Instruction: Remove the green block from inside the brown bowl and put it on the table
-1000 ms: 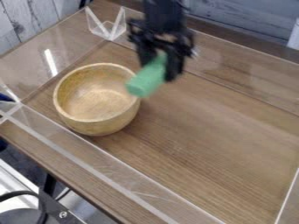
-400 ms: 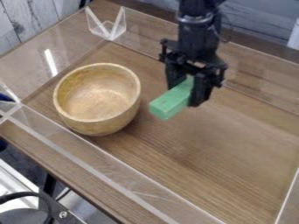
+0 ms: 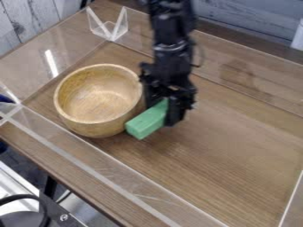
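Observation:
The green block (image 3: 148, 121) hangs tilted just to the right of the brown bowl (image 3: 97, 99), its lower end close to the table (image 3: 225, 151); whether it touches the wood I cannot tell. My gripper (image 3: 173, 103) comes down from above and is shut on the block's upper end. The bowl sits at the left of the table, round and light tan, with nothing in it. The block's left end lies close against the bowl's outer wall.
Clear acrylic walls (image 3: 106, 182) run along the table's edges, close to the bowl at the front left. A clear folded piece (image 3: 109, 24) stands at the back left corner. Bare wood stretches to the right of the gripper.
The gripper carried the green block away from above the bowl's rim, swung right, then came back left and lower, ending beside the bowl near the tabletop.

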